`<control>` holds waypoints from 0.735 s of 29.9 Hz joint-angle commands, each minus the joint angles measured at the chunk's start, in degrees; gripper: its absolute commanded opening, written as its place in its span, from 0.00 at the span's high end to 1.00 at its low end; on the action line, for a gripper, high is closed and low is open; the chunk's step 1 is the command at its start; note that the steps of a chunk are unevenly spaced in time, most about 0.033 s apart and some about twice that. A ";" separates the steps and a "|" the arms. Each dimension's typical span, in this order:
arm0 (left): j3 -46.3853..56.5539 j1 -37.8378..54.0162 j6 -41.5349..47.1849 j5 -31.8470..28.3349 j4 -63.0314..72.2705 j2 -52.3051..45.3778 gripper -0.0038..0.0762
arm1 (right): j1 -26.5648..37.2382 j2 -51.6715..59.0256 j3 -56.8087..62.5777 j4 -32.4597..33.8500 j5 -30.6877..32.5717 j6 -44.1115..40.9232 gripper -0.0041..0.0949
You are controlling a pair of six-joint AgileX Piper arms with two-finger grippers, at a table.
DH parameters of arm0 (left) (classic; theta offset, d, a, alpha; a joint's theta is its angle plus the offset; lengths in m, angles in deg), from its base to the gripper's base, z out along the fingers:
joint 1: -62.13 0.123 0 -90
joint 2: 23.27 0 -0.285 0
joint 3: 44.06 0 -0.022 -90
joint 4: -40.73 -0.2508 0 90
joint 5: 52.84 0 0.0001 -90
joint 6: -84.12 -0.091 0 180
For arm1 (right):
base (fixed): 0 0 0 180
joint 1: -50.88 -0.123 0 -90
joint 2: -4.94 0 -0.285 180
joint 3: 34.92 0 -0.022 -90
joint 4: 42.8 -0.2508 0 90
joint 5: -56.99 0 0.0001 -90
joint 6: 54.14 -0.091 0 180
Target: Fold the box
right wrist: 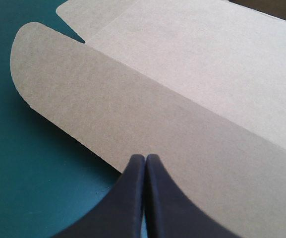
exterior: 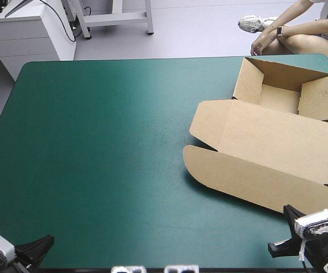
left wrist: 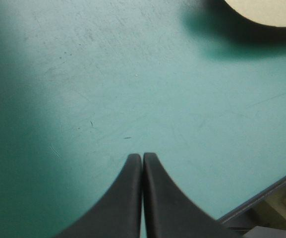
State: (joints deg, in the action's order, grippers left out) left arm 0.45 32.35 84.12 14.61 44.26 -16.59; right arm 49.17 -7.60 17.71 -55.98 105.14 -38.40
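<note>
Left claw point(left wrist: 142, 156) and right claw point(right wrist: 145, 157) are pinched together empty, the right just beside the box point(exterior: 277, 142).

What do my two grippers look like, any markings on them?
Both match: the left gripper and right gripper each have two broad black fingers shaped like curved fins, wide at the base and narrowing to a tip. Surfaces look smooth and matte, with no markings visible.
</note>
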 commanded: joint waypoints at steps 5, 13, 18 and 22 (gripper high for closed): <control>1.20 -0.08 -0.44 -4.56 2.59 -0.36 0.96 | -0.24 -0.69 -1.21 -0.13 -4.40 -0.22 0.97; 2.85 -0.08 -0.44 -5.43 2.59 -0.36 0.96 | -0.24 -0.69 -1.21 -0.13 -4.40 -0.22 0.97; 3.12 -0.08 -0.44 -5.97 2.59 -0.36 0.96 | -0.24 -0.69 -1.21 -0.13 -4.40 -0.22 0.97; 3.12 -0.08 -0.44 -5.95 2.45 -0.36 0.96 | -0.24 -0.69 -1.21 -0.13 -4.40 -0.22 0.97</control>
State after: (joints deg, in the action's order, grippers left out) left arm 4.77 32.35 83.57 12.88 46.15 -16.59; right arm 49.17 -7.41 17.72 -55.67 104.96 -38.65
